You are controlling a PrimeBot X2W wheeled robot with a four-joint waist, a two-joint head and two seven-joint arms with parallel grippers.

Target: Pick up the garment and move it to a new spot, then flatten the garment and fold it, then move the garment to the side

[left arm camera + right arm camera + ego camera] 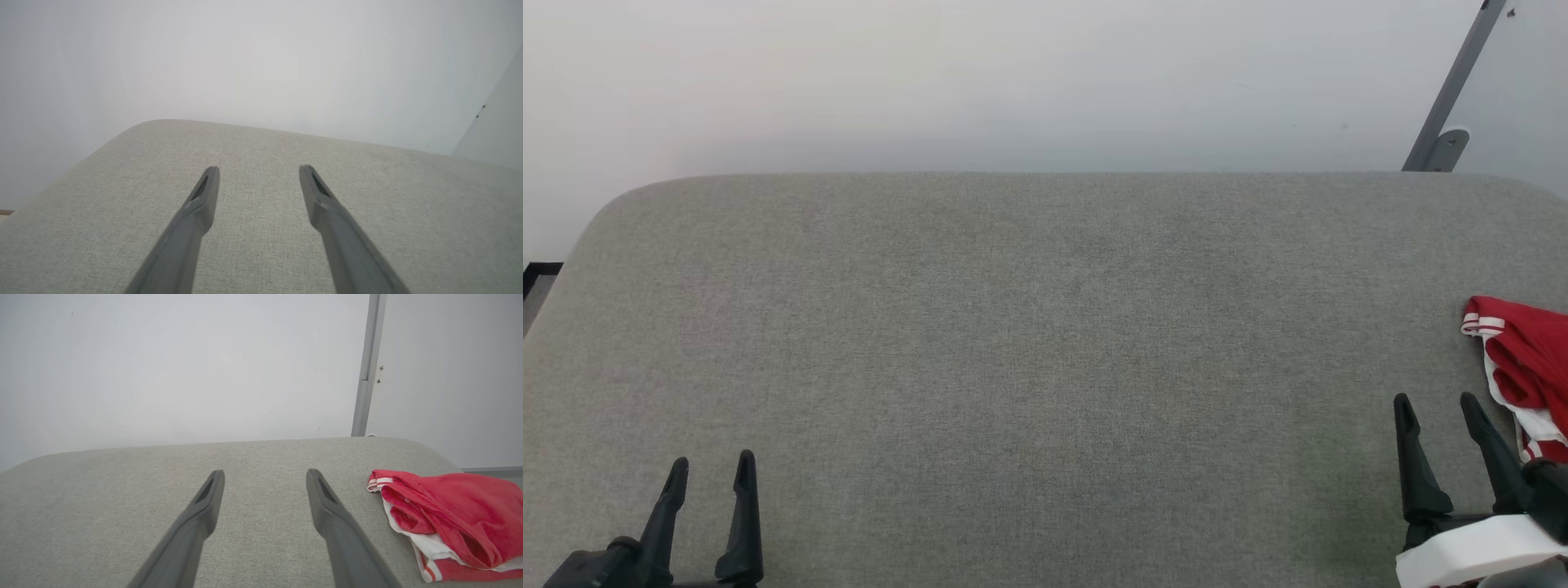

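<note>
Right gripper (1435, 402): fingers spread with nothing between them, at the near right of the pad (1045, 327), just left of the garment (1523, 359).
Left gripper (712, 459): fingers spread and empty, at the pad's near left.
Pad: grey woven fabric, rounded far corners.
Wall (1013, 82): pale and plain, behind the pad.
Garment: bright red, bunched in a heap, white and striped trim showing, at the pad's right edge.
Strut (1454, 90): grey metal, slanting on the wall, far right.

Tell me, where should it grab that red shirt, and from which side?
Probably the bunched red fold beside the striped sleeve end, on the left edge of the shirt. It stands up off the grey pad. Come from the left with the open right end effector, which is nearest.
</note>
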